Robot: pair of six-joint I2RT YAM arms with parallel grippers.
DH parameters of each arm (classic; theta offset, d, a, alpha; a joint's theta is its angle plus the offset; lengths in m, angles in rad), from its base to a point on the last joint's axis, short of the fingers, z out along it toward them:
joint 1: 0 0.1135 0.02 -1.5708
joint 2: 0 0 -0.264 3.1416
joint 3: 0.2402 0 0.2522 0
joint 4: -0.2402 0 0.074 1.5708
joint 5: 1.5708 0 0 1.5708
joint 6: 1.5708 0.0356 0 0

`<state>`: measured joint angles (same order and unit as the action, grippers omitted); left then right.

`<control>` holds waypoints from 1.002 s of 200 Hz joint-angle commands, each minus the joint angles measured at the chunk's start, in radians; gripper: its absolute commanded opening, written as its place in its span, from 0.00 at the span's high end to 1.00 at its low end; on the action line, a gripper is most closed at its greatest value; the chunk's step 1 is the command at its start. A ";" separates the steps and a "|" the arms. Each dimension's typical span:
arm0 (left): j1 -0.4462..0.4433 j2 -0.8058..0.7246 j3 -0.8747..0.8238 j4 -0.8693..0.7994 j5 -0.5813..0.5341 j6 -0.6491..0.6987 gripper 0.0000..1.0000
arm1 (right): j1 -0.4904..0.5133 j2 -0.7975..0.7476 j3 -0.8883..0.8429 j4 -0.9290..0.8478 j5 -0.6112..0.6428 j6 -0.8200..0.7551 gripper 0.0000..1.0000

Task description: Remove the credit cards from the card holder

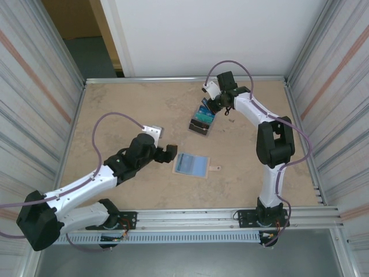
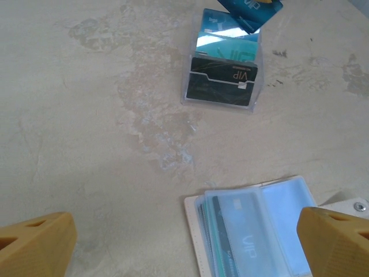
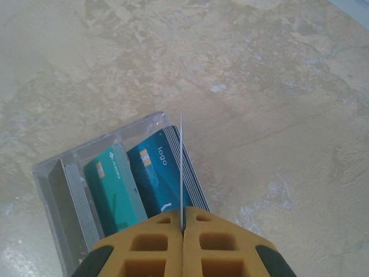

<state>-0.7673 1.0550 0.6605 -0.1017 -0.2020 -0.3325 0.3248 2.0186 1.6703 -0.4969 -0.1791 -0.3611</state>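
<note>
The card holder (image 1: 191, 165) lies open on the table, tan outside with pale blue sleeves, and its short tab (image 1: 215, 168) points right. In the left wrist view the card holder (image 2: 271, 213) still has credit cards (image 2: 239, 234) tucked in its sleeves. My left gripper (image 1: 170, 153) hovers just left of it, open, with nothing between its fingers (image 2: 34, 245). My right gripper (image 3: 183, 225) is shut on one blue credit card (image 3: 181, 167), seen edge-on, above a clear tray (image 3: 52, 173). That held card (image 2: 249, 10) hangs over the tray's far side.
The clear tray (image 1: 200, 122) holds upright stacks of teal cards (image 3: 112, 184), blue cards (image 3: 155, 173) and a dark card (image 2: 222, 78). Metal walls fence the table on the left and right, with a rail along the near edge (image 1: 230, 216).
</note>
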 commanded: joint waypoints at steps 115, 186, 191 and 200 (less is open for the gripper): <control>0.086 0.003 0.006 0.012 0.047 0.015 0.01 | 0.017 0.091 0.040 -0.046 0.012 -0.108 0.96; 0.090 0.007 0.009 0.012 0.053 0.009 0.01 | 0.038 0.094 0.041 -0.115 -0.030 -0.118 0.96; 0.091 0.008 0.009 0.011 0.052 0.010 0.01 | 0.039 0.093 0.040 -0.120 -0.036 -0.119 0.96; 0.091 0.009 0.009 0.013 0.053 0.009 0.01 | 0.041 0.094 0.041 -0.127 -0.042 -0.119 0.96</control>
<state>-0.6865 1.0679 0.6605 -0.1020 -0.1562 -0.3328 0.3492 2.0899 1.6909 -0.5392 -0.1802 -0.4583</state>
